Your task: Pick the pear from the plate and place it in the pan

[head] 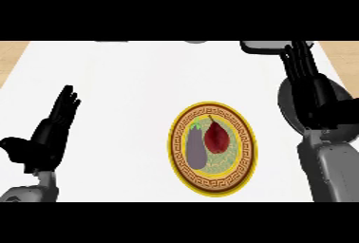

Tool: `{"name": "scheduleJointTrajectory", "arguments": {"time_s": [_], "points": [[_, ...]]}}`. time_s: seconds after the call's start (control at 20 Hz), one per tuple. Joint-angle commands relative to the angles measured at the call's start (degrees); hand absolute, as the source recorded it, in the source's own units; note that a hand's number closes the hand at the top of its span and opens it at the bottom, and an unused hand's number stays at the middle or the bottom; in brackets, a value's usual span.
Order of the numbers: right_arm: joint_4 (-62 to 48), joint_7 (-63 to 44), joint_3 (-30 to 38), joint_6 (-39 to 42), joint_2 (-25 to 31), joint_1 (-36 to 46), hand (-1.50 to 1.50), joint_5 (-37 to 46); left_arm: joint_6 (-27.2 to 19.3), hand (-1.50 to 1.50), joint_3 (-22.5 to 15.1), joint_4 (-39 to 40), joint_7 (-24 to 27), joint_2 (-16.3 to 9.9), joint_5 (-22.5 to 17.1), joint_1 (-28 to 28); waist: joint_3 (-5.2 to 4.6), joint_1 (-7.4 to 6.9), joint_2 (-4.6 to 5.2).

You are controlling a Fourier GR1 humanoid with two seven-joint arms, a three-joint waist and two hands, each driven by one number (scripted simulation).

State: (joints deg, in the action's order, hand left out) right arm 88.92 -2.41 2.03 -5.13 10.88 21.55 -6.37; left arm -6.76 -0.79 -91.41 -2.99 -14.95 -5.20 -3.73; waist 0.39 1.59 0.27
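Head view shows, nearest at lower left, the left hand (pixel 49 135) with fingers straight and released, grasping nothing. At lower centre the plate (pixel 181 161) carries the red pear (pixel 216 138) just beside a purple eggplant (pixel 195 146). Right of it rises the right hand (pixel 312 83), fingers extended. Beneath the right hand sits what may be the pan (pixel 261 46).

White tabletop (pixel 126 85) fills the view, evenly lit, no hard shadows. Light wood-toned surface (pixel 13 54) shows beyond its far left and far right corners. Walls, windows not visible.
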Motion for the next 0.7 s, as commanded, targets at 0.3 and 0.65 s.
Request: {"name": "scheduleJointTrajectory", "arguments": {"time_s": [0.3, 0.65], "points": [[-14.2, -10.7, -11.8, 16.1, 9.4, 14.3, 1.5, 6.2, 0.0, 0.0, 0.6, 2.2, -6.4, 2.5, -3.3, -6.9, -0.75, -4.1, 0.72], [-8.9, 1.9, -8.5, 23.4, 22.0, 4.1, -1.5, 10.0, -0.3, 0.0, 2.8, -0.2, -7.8, 1.5, -4.2, -2.7, -0.38, -1.38, -0.39]]}}
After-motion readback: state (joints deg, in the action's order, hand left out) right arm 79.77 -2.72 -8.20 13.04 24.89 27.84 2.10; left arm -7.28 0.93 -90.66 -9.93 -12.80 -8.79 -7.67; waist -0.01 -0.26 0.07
